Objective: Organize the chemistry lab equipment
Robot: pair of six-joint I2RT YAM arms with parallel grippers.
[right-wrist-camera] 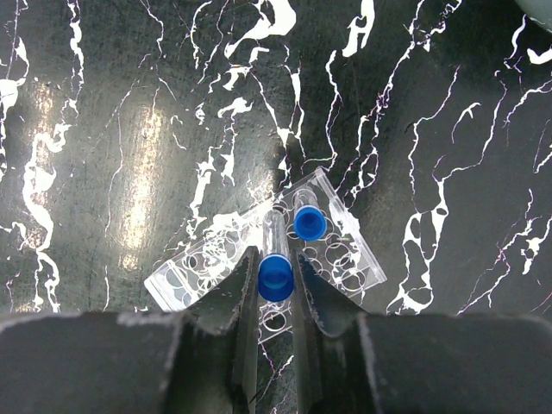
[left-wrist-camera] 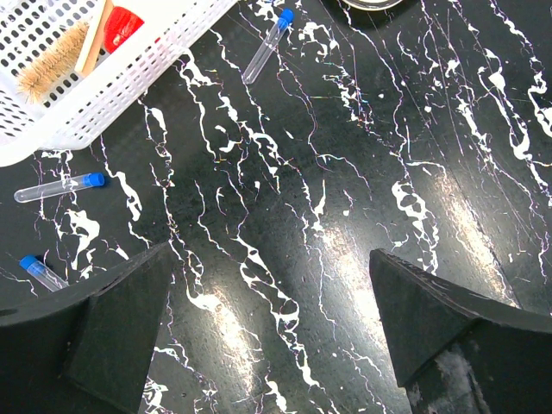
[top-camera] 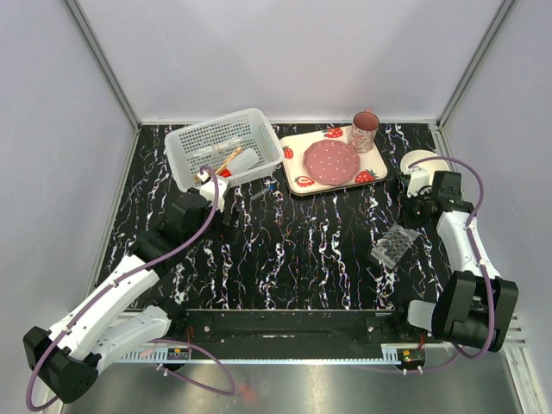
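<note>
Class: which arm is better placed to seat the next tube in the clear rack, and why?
Right. The right gripper is shut on a blue-capped tube pointing at the clear rack. The left gripper is open, empty, beside the white basket.

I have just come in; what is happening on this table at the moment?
The right gripper is shut on a blue-capped tube above the clear rack, where one tube already stands. The left gripper hangs open over the table beside the white basket, holding nothing. Three more tubes lie loose on the table near it.
</note>
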